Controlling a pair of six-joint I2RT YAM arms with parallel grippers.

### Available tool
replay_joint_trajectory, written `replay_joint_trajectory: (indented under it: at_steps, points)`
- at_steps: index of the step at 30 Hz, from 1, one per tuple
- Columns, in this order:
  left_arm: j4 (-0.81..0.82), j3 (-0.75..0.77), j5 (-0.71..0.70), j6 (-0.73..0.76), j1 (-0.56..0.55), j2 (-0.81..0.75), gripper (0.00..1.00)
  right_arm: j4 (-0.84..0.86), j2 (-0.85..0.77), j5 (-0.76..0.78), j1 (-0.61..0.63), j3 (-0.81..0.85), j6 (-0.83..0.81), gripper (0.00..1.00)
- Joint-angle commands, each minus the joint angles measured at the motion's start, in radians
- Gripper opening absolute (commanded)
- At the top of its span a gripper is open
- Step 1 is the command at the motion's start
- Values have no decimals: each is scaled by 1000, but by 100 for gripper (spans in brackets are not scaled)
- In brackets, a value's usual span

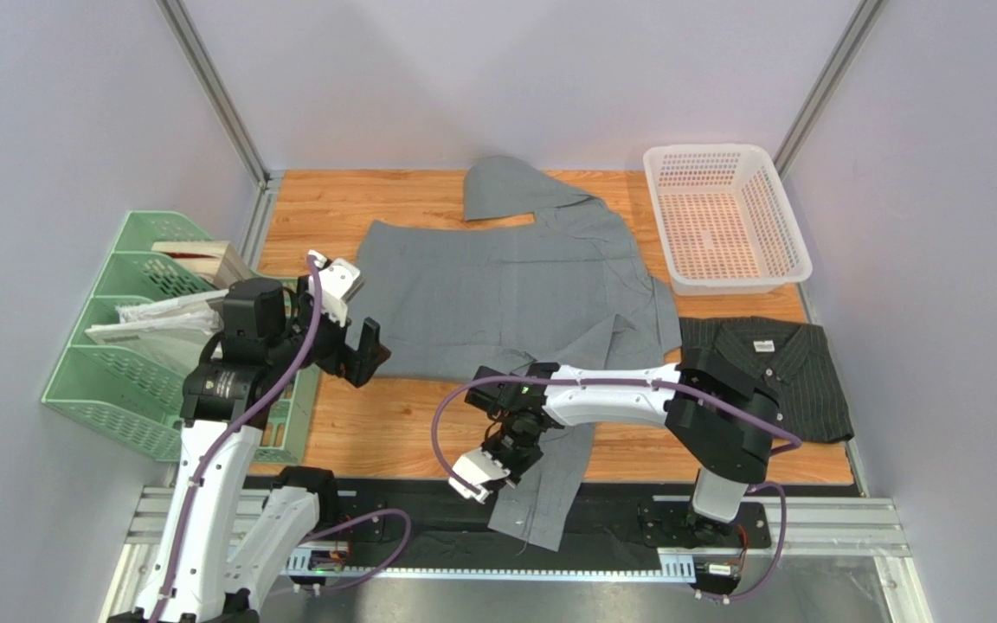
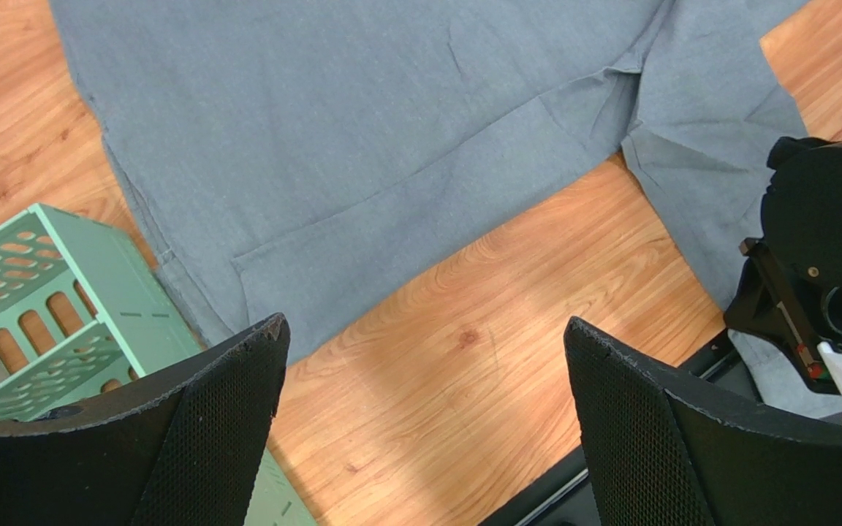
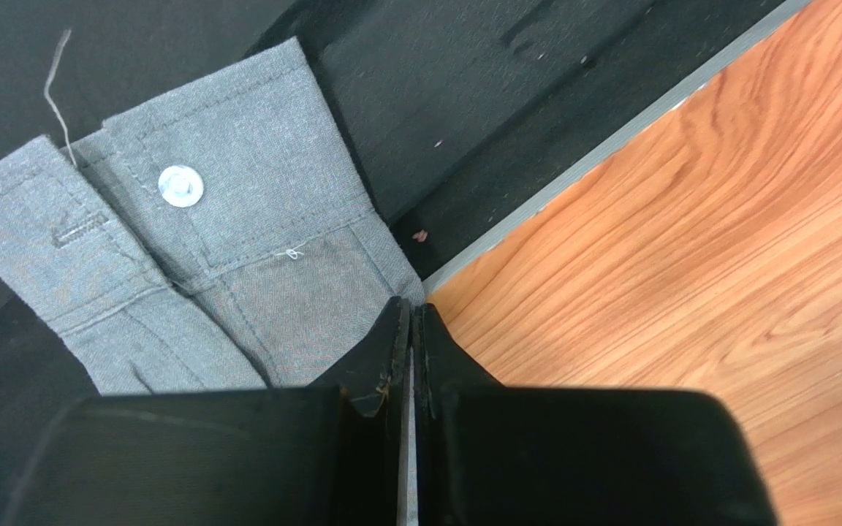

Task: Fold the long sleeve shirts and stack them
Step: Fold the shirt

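Spread on the table point(image 1: 387, 428) for folding, the grey shirt point(image 1: 517, 292) trails a sleeve point(image 3: 239, 219) over the near edge, where the right gripper point(image 3: 410, 316) has its fingers pressed together (cloth caught? unclear); the left gripper point(image 2: 425, 334) hangs with fingers wide.

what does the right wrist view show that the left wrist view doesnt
Only the right wrist view: the cuff of the grey shirt with its white button, lying on the black base, and the right gripper shut at the sleeve's edge; whether cloth is pinched is unclear. Only the left wrist view: the shirt's flat body, the green rack, part of the right arm, and the left gripper open, holding nothing. Both: the grey shirt and the wooden tabletop.
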Motion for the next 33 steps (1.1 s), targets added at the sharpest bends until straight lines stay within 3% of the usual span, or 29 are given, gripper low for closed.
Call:
replay_joint_trajectory:
  at_steps: [1, 7, 14, 23, 28, 30, 33]
  points:
    - [-6, 58, -9, 31, 9, 29, 99, -69, -60, 48, -22, 32, 8, 0]
    - [-5, 37, 42, 20, 33, 93, 97, -211, -91, -22, -184, 223, 53, 0]
    - [99, -38, 152, -152, 30, 147, 92, -278, 16, -87, -357, 469, 109, 0]
    - [138, 14, 256, -291, 28, 435, 90, -280, 173, -97, -456, 702, 128, 0]
    - [453, -93, 434, -507, 25, 529, 92, -290, 225, -110, -500, 776, 106, 0]
    - [622, -118, 463, -594, 13, 559, 92, -289, 233, -108, -509, 799, 89, 0]
    - [708, -130, 418, -604, -31, 543, 90, -278, 259, -122, -523, 832, 79, 0]
